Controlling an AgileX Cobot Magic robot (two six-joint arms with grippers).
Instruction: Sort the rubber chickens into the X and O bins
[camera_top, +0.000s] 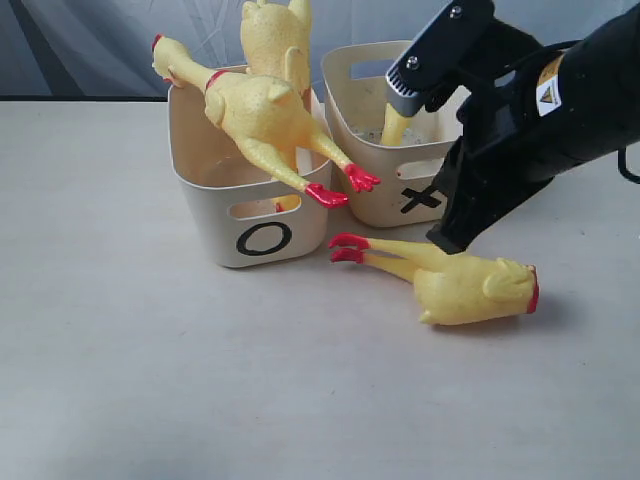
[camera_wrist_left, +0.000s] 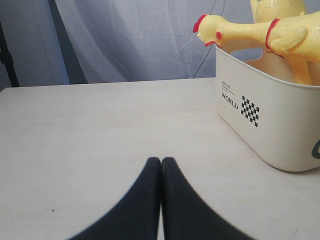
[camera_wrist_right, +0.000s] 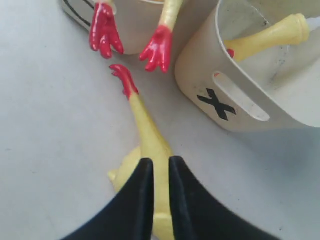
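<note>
Right tool (camera_wrist_right: 161, 162) nearly closed over the chicken (camera_top: 470, 288) on the surface (camera_top: 150, 380); grip cannot be confirmed. Left tool (camera_wrist_left: 161, 161) closed, empty. Risk: slim leg slips out on lifting.

Perched chicken (camera_top: 262, 112) atop O bin (camera_top: 215, 215), X bin (camera_top: 375, 205) to its right, lying chicken (camera_top: 465, 288) before X bin

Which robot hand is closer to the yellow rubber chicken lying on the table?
Right. The right gripper is over the yellow rubber chicken; the left gripper is to the left of the cream plastic O tub.
</note>
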